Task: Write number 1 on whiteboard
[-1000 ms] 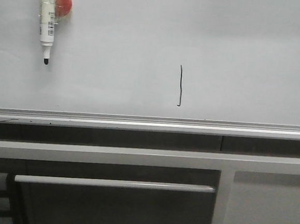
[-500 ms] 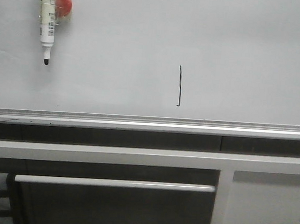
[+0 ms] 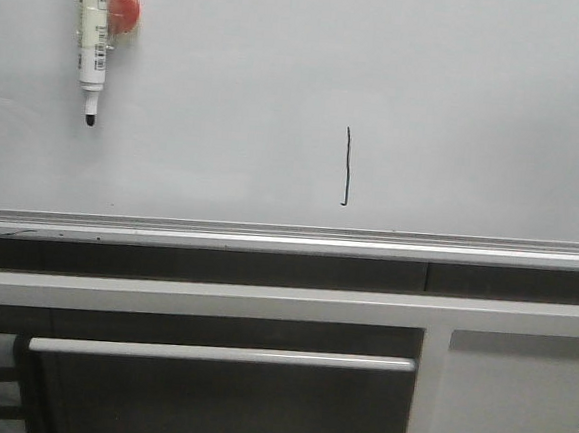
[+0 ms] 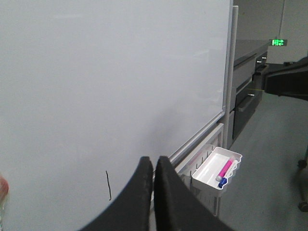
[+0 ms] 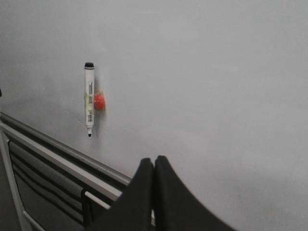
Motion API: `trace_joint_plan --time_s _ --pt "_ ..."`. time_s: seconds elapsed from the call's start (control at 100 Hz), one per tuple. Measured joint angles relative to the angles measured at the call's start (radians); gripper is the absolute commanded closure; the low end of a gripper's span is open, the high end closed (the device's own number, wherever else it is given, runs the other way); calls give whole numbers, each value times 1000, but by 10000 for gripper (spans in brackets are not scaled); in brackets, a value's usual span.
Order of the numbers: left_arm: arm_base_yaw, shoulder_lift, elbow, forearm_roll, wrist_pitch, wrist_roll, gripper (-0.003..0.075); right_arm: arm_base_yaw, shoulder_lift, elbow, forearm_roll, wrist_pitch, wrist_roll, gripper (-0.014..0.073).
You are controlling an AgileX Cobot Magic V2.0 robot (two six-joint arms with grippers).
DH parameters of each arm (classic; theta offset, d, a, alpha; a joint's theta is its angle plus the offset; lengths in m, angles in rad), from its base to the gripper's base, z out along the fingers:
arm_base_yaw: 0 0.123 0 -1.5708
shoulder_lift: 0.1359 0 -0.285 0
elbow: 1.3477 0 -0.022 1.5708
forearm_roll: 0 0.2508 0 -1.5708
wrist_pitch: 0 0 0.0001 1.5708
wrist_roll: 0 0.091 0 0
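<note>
**A finished stroke on the board, both grippers pressed closed**

The number 1 stands as a thin dark vertical line on the whiteboard, low on the board and a little right of its middle, just above the silver lower rail. A tiny hook turns left at its foot. In the left wrist view the same stroke shows near the left gripper, whose two black fingers meet with nothing between them. The right gripper is likewise closed and empty.

A white marker pen hangs tip down at the board's upper left corner, touching a red round magnet just beside it. Below the rail sits a grey cabinet with a bar handle. Off the board's far edge, a small white tray holds a pink marker.
</note>
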Motion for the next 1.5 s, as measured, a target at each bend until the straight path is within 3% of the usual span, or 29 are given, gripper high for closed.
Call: trace_joint_plan --time_s 0.26,1.01,1.13,1.3,1.5 --pt "-76 -18 115 -40 -123 0 741 0 -43 92 0 -17 0 643" --pt "-78 -20 116 -44 -137 0 741 0 -43 109 2 -38 2 643" --pt "-78 -20 116 -34 -77 0 741 0 -43 109 2 -38 2 643" --pt "-80 -20 117 1 142 0 741 0 -43 109 2 -38 2 643" --pt "-80 -20 121 9 186 2 741 0 -43 109 2 -38 -1 643"
